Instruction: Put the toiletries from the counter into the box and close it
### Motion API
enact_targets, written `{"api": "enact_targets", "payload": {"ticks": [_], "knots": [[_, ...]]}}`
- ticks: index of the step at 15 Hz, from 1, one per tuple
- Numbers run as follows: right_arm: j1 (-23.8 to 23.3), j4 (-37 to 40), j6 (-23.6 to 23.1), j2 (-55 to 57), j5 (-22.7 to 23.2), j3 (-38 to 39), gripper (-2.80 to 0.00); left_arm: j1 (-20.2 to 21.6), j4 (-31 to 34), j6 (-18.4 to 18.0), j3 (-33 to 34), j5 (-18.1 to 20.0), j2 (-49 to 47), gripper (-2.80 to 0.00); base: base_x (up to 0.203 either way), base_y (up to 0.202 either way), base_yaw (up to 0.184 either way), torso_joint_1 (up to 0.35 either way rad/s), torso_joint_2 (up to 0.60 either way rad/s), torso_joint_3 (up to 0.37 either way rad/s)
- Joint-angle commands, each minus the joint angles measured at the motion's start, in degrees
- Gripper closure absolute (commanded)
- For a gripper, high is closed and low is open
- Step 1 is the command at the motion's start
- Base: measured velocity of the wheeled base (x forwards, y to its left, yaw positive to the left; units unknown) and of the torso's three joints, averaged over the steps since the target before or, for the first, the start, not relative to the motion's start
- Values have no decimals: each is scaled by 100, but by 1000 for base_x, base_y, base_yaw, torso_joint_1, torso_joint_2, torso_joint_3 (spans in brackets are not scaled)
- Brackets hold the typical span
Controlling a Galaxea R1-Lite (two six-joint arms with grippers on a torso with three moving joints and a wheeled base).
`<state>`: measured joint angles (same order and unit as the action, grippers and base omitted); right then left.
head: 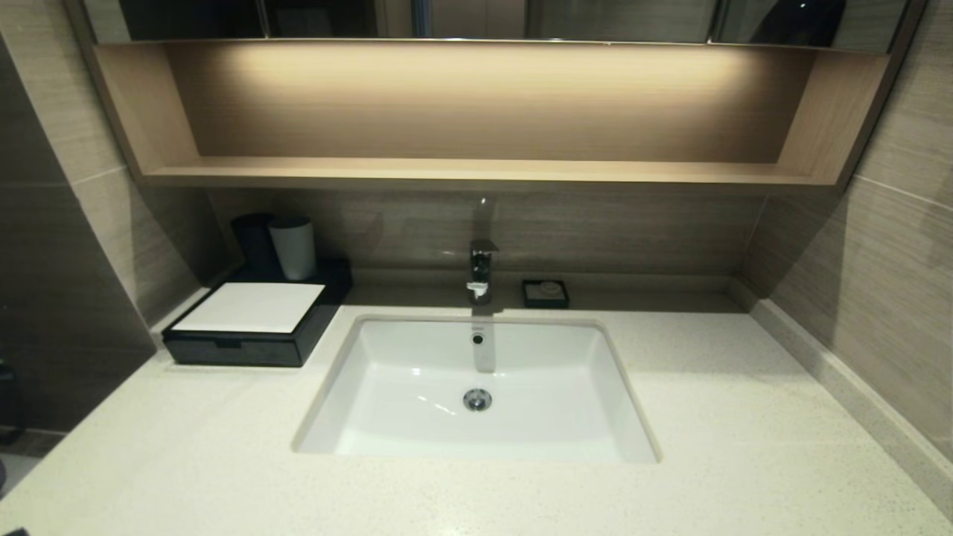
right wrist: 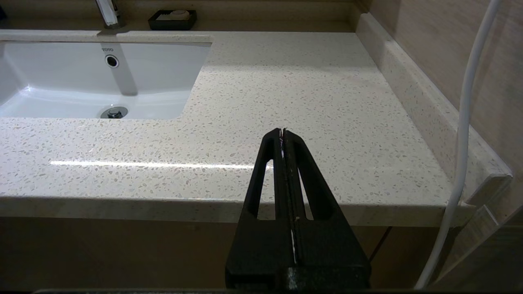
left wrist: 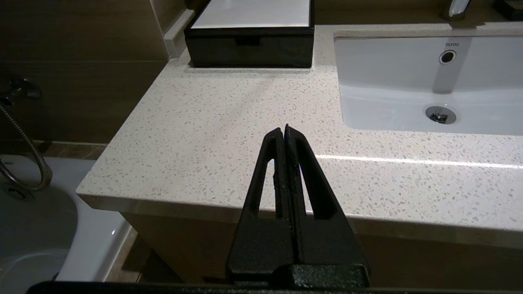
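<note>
The box [head: 253, 324] is sitting at the back-left corner of the counter [head: 744, 417], against the wall, with its drawer front flush and its white panel lying flat on top; in the left wrist view the drawer face is showing no gap, so the box is reading as closed. No toiletries are showing anywhere on the counter in any view, and the inspector is judging that they are already inside, though the contents are hidden. By that judgement the task is standing complete or very nearly so, with nothing visibly left to gather.

The left gripper [left wrist: 284, 130] is hanging over the counter's front edge, well apart from the box, its fingers pressed together on nothing. The right gripper [right wrist: 282, 131] is sitting likewise off the front edge on the far side of the sink [head: 476, 387], fingers pressed together and empty.

Regarding room: the stone between the box and the front edge is lying bare, as is the stretch right of the sink up to the raised side kerb. A white cable [right wrist: 461, 134] is running close beside the right arm. The cup [head: 294, 247] and faucet [head: 482, 268] are standing well back.
</note>
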<state>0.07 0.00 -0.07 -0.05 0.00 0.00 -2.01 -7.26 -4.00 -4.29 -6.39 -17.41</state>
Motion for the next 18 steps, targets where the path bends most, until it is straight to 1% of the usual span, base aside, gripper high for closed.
{"api": "enact_targets", "payload": {"ticks": [1, 4, 6, 9, 13, 18], "knots": [[1, 0, -1, 5, 0, 9, 0, 70, 408, -5, -34, 103, 608, 0, 0, 0, 0, 0, 0, 0], [1, 0, -1, 5, 0, 9, 0, 153, 735, -30, 19, 253, 998, 0, 0, 0, 0, 0, 0, 0], [1, -9, -2, 5, 0, 9, 0, 157, 937, -197, 34, 367, 1231, 0, 0, 0, 0, 0, 0, 0], [1, -7, -1, 5, 0, 9, 0, 157, 996, -212, 42, 367, 1398, 0, 0, 0, 0, 0, 0, 0], [1, -9, -1, 5, 0, 9, 0, 157, 1252, -230, 21, 375, 1703, 0, 0, 0, 0, 0, 0, 0], [1, 0, -2, 5, 0, 9, 0, 157, 1227, -241, 34, 376, 1732, 0, 0, 0, 0, 0, 0, 0]]}}
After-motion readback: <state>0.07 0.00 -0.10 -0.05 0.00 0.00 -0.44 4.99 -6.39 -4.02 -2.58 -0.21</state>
